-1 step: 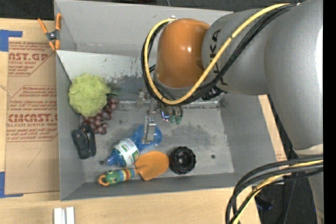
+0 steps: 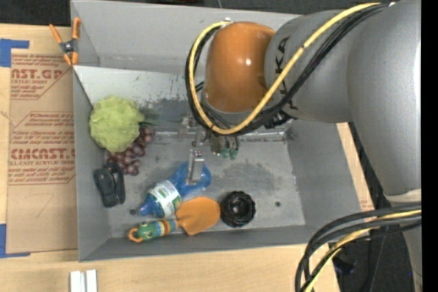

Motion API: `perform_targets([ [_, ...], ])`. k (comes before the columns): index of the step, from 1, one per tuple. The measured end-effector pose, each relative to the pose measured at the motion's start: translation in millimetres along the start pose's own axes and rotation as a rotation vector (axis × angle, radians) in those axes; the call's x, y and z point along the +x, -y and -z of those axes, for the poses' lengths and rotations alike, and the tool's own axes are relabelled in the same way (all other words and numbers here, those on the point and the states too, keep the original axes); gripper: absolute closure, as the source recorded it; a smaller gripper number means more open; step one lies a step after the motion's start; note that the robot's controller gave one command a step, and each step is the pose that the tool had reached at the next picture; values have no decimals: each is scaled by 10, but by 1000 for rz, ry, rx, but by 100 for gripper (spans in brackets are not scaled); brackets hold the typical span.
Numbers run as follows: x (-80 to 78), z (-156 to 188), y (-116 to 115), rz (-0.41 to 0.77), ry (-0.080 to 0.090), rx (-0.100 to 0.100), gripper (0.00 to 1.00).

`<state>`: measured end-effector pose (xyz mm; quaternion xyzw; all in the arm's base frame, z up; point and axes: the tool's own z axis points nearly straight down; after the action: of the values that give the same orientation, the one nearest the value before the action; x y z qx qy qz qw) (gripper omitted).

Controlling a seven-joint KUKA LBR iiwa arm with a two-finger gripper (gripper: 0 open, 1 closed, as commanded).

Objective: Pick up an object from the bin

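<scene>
The blue bottle (image 2: 171,191), labelled white and green, is lying tilted near the bin's (image 2: 274,178) front wall. At the far left a black object (image 2: 109,186) is lying beside purple grapes (image 2: 129,155), which are trailing below a green lettuce head (image 2: 115,123). An orange toy (image 2: 198,215) is touching the bottle's front side, and a black round cap (image 2: 237,208) is sitting just right of it. The gripper (image 2: 209,159) is hanging over the bottle's upper end. I cannot tell whether its jaws are wide or narrow.

The arm (image 2: 342,65) leans over, end effector (image 2: 212,152) seemingly pointing down.
</scene>
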<state>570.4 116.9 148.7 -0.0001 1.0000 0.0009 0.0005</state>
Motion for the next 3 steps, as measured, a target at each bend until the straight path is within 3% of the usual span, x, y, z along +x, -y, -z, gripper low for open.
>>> perform_targets([
  [1, 63, -814, -6, 316, -7, -1, 0],
  [2, 48, -380, -29, 326, 5, -1, 0],
  [3, 73, -721, -18, 318, -7, -2, 0],
])
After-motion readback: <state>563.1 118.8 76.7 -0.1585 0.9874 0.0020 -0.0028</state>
